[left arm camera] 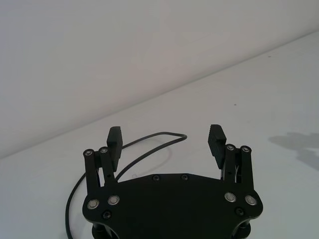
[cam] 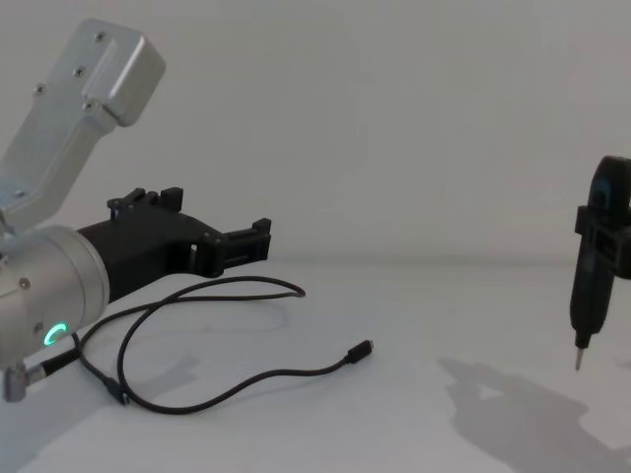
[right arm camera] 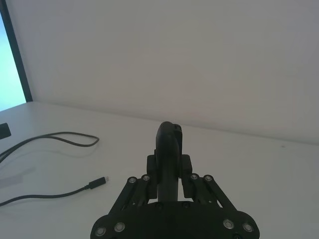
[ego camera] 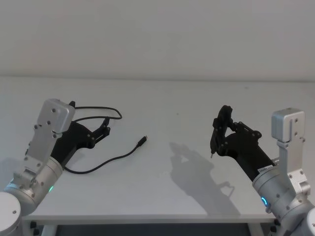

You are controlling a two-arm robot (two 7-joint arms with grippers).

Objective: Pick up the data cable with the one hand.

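On the left half of the white table (ego camera: 162, 98), the data cable (ego camera: 114, 159) lies in loose black curves. One narrow loop reaches toward 1 o'clock from the left gripper (ego camera: 104, 127). A longer run sweeps past at 5 o'clock and ends in a small plug at 4 o'clock. The left gripper hangs with its fingers spread wide and nothing between them. The right gripper (ego camera: 219, 130), well apart at 3 o'clock, sits closed about a slim black tool (cam: 590, 271) and looks parked.

The cord should handle as light and limp: it will sag and trail from any hold, and its thin round jacket may slip out of a loose pinch. The bend of the near loop seems the best place to grip, since it lies right ahead of the fingers.

The chest view shows what the head view does not: the left gripper (cam: 258, 241) rides clear above the cable (cam: 286, 372), with open air between them. The left wrist view shows the loop (left arm camera: 164, 135) framed between the two ribbed pads (left arm camera: 218, 135), while the chest view lays out the cord's whole course.
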